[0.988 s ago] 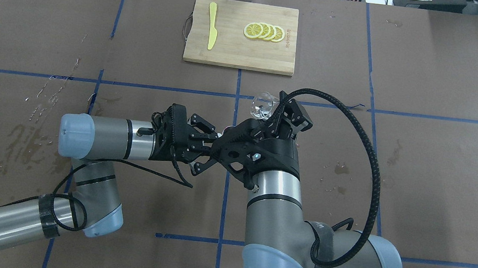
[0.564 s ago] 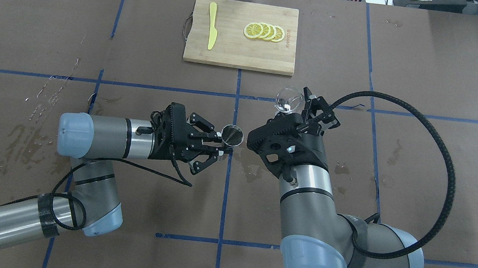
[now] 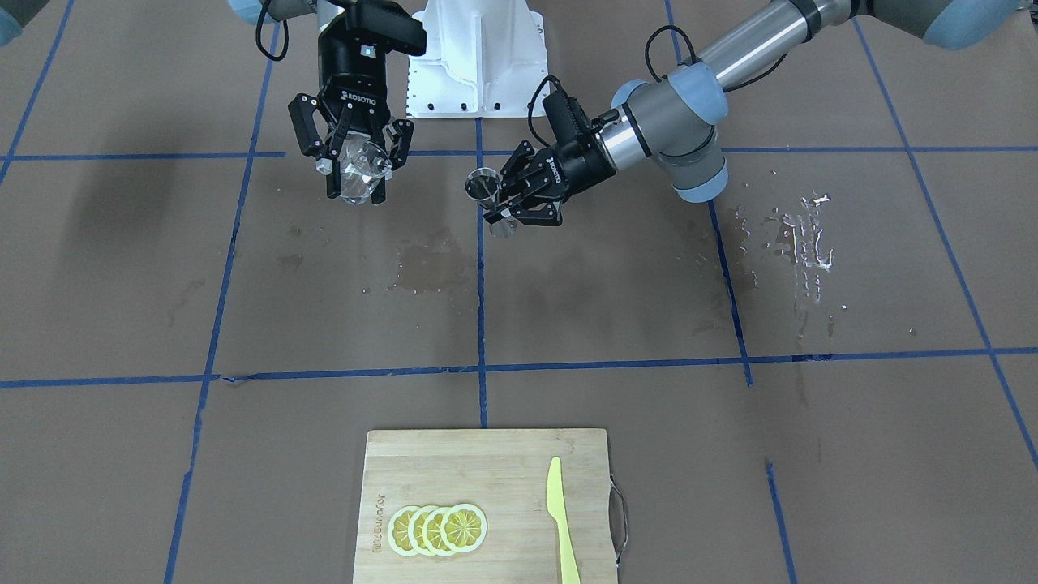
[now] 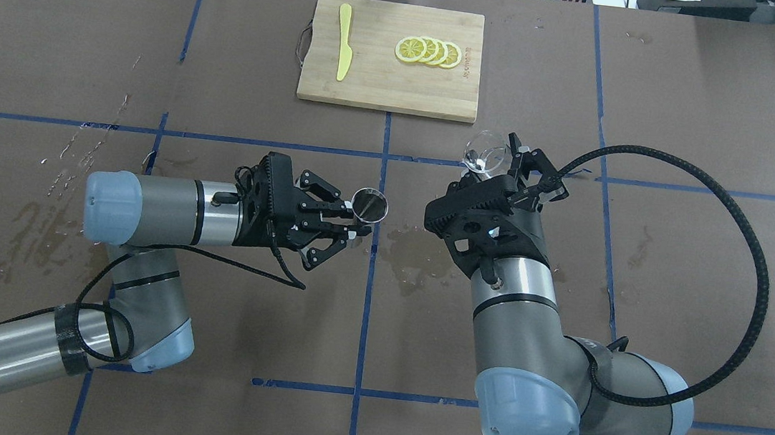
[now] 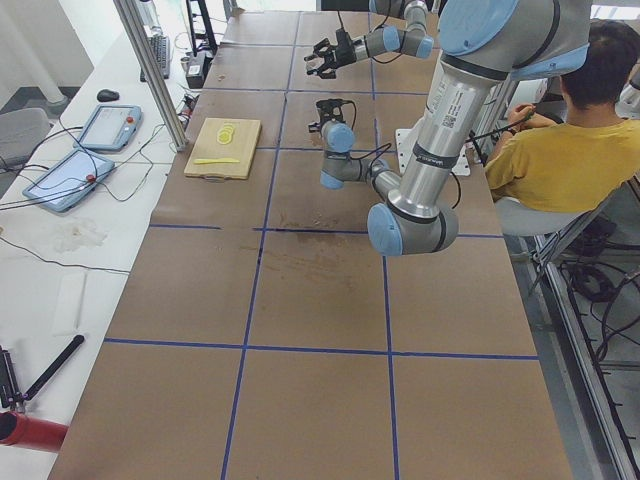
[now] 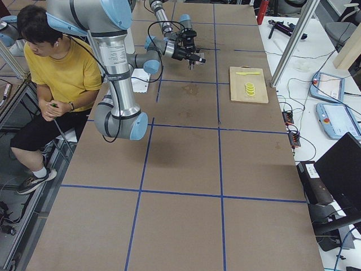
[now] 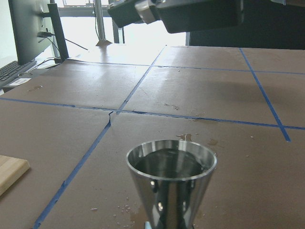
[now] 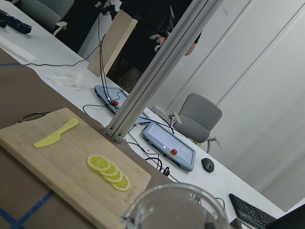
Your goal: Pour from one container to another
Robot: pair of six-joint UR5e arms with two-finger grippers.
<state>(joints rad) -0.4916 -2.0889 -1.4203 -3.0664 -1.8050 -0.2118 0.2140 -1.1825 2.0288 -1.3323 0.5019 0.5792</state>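
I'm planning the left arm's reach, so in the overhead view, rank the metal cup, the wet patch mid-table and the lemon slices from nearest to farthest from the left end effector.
1. Metal cup: held in the left end effector.
2. Wet patch: on the table, just to its right.
3. Lemon slices: far off on the cutting board.

- Two robot arms: the left arm and the right arm.
- Two grippers: the left gripper and the right gripper.
- One shiny metal cup.
- One clear glass cup.
- One wooden board.
- Four lemon slices.
- One yellow knife.
- One person.
- Two flat screen pads.
- Two grey chairs.
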